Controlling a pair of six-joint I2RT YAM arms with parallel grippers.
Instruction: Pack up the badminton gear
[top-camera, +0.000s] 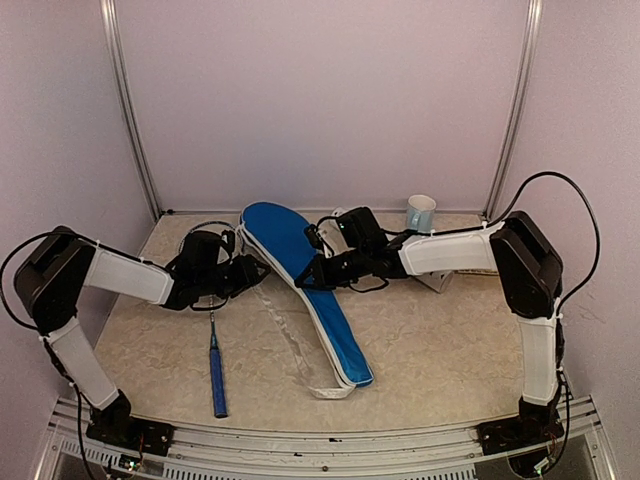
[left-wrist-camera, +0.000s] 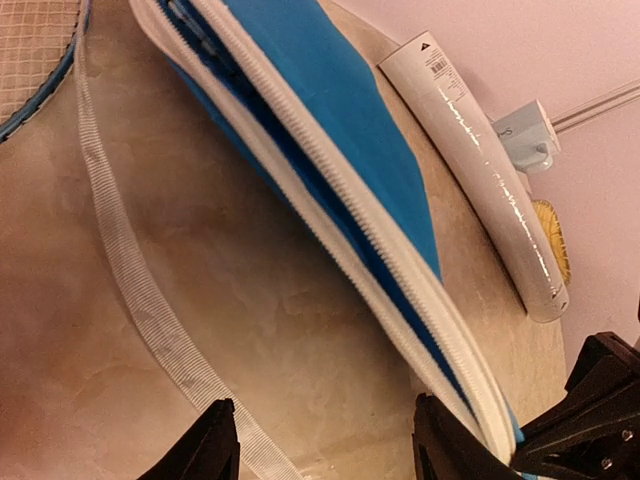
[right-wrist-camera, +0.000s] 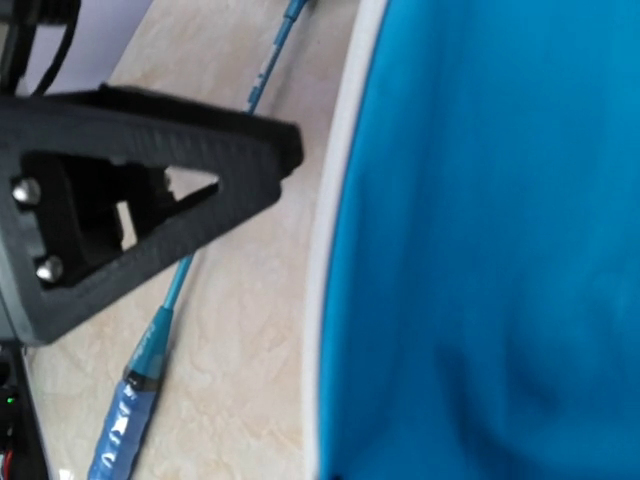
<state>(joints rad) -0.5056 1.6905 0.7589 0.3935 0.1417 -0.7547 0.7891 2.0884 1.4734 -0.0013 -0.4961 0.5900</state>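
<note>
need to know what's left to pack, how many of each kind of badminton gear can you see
racket with blue handle: 1
blue racket cover: 1
long white tube: 1
total: 3

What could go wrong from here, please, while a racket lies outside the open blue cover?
1. The white strap lies right by the open left hand and could snag a finger.
2. The right hand, shut at the zipper edge of the blue cover, seems to hold it open; a slip might drop the flap.
3. The racket lies partly under the left hand and could get knocked aside.
</note>
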